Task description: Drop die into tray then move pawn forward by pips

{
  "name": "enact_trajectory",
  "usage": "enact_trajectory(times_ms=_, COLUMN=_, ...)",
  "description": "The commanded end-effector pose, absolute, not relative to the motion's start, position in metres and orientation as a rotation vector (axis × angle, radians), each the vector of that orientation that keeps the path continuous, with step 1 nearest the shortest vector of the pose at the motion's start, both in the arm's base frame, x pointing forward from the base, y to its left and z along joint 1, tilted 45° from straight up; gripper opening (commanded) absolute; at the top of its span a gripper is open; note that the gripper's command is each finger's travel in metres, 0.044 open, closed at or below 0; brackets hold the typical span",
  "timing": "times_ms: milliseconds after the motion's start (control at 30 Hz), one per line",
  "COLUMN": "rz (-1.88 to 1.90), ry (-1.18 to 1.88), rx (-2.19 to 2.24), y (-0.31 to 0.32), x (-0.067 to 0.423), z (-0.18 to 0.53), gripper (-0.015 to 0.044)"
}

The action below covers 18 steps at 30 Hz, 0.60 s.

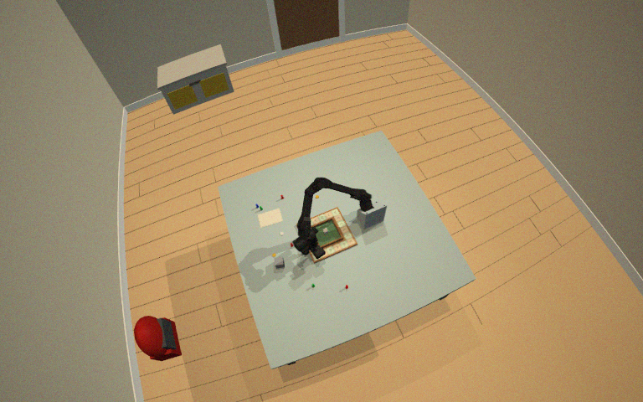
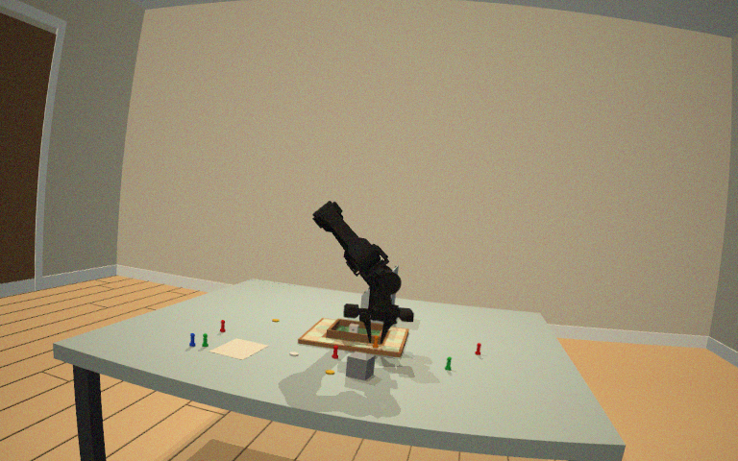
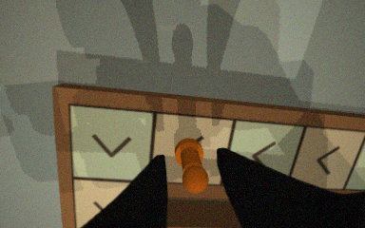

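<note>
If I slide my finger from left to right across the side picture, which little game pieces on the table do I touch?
Blue pawn → green pawn → red pawn → red pawn → orange pawn → green pawn → red pawn.

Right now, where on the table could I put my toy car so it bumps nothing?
The wide stretch right of the board, beyond the red pawn, looks bare. So does the near edge of the table. It is clear of the grey block and the gripper, now open around the orange pawn.
</note>
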<state>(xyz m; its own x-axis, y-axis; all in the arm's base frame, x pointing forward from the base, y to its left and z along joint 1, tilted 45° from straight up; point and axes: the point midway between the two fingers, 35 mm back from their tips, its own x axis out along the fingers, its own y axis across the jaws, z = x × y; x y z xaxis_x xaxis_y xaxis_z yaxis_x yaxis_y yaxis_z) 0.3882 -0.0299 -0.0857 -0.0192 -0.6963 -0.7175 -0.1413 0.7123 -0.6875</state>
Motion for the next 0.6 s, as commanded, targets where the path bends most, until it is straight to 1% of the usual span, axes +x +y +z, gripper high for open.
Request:
enact_trajectory(times_ms=0, rz=-0.507, ry=1.556, rx=-0.706, y=-0.030, x=0.388, z=-0.085, gripper=0.0236)
enact_trajectory(times_ms=167, rz=-0.508, ry=1.561, rx=-0.711, y=0.004, x=0.390, z=-0.052, gripper=0.0368)
enact_trajectory(times_ms=267, rz=-0.508, ry=1.561, rx=-0.712, y=0.006, x=0.390, z=-0.050, gripper=0.0440)
enact_trajectory(times_ms=367, rz=-0.513, ry=1.558, rx=-0.703, y=0.010, x=0.382, z=-0.044, gripper=0.0440)
enact_trajectory(times_ms=567, rz=-0.563, ry=1.532, rx=-0.631, y=0.036, x=0.307, z=0.004, gripper=0.0440)
